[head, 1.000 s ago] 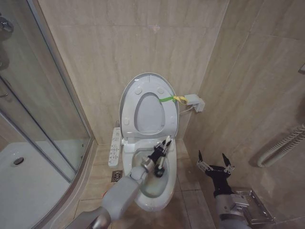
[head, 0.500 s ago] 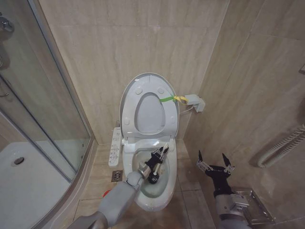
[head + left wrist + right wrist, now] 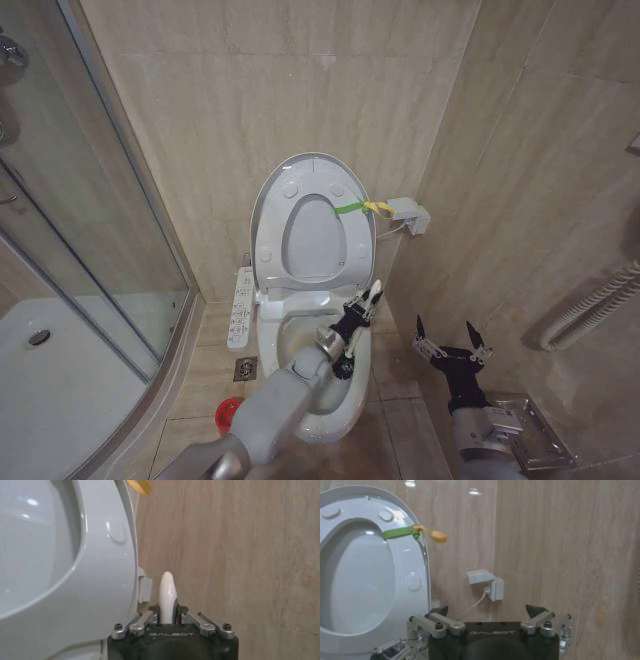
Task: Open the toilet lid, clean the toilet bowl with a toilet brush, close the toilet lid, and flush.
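Observation:
The toilet lid [image 3: 268,215] stands raised against the wall, with a green-and-yellow strap [image 3: 352,207] tied at its edge. Below it the toilet bowl [image 3: 350,405] lies open. My left gripper [image 3: 366,302] hovers over the bowl's right rear rim, shut on the toilet brush's thin white handle [image 3: 167,588]. The handle's rounded end pokes out past my left gripper [image 3: 168,615] in the left wrist view; its bristle end is hidden. The brush's red base [image 3: 230,410] sits on the floor left of the bowl. My right gripper [image 3: 451,342] waits open to the right of the toilet, also seen as my right gripper [image 3: 487,612].
A white button panel [image 3: 240,306] runs along the bowl's left side. The glass shower enclosure [image 3: 90,240] and white shower tray [image 3: 50,390] take up the left. A white wall box [image 3: 408,213] with a cable hangs right of the lid. White pipes [image 3: 590,305] and a metal floor plate [image 3: 540,430] lie at the right.
My left gripper has swung with the brush from the middle of the bowl to its right rear rim. The arm's shift uncovered the red base. The right arm has stayed put.

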{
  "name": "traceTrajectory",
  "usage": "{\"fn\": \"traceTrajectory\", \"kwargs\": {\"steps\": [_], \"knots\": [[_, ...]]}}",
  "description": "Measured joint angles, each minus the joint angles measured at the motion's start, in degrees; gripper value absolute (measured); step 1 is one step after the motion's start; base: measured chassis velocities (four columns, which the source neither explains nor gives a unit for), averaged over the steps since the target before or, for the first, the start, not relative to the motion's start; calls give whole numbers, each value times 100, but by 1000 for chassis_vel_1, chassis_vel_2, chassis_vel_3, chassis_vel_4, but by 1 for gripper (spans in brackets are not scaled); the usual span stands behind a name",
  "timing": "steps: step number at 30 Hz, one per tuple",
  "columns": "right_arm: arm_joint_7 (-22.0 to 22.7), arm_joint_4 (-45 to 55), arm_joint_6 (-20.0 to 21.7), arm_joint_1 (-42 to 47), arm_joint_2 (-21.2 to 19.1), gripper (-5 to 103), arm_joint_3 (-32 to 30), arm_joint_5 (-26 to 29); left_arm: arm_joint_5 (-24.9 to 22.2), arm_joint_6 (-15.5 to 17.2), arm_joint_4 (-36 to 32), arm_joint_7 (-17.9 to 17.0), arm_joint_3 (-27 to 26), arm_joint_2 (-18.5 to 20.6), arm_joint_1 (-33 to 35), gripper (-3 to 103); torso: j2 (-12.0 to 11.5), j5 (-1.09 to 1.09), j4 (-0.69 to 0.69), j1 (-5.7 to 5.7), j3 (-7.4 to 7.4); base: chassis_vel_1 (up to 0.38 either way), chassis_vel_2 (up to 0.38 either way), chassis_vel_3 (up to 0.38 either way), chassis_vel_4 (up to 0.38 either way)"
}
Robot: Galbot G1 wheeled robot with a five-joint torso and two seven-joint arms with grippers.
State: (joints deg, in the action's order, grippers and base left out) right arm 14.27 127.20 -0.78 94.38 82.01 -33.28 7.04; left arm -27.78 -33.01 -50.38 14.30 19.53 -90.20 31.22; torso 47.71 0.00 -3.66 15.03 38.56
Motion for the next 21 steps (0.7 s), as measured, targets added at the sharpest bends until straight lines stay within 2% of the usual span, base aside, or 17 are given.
{"fn": "traceTrajectory", "kwargs": {"steps": [4,9,21], "knots": [[0,0,0,0,0,100,0,0,272,-31,342,39,52,83,175,21,0,0,2,0,0,0,0,0,0],[0,0,0,0,0,100,0,0,397,-33,461,98,34,167,292,21,0,-1,2,0,0,0,0,0,0],[0,0,0,0,0,100,0,0,434,-102,-15,-69,-164,138,82,21,0,-1,-1,0,0,0,0,0,0]]}}
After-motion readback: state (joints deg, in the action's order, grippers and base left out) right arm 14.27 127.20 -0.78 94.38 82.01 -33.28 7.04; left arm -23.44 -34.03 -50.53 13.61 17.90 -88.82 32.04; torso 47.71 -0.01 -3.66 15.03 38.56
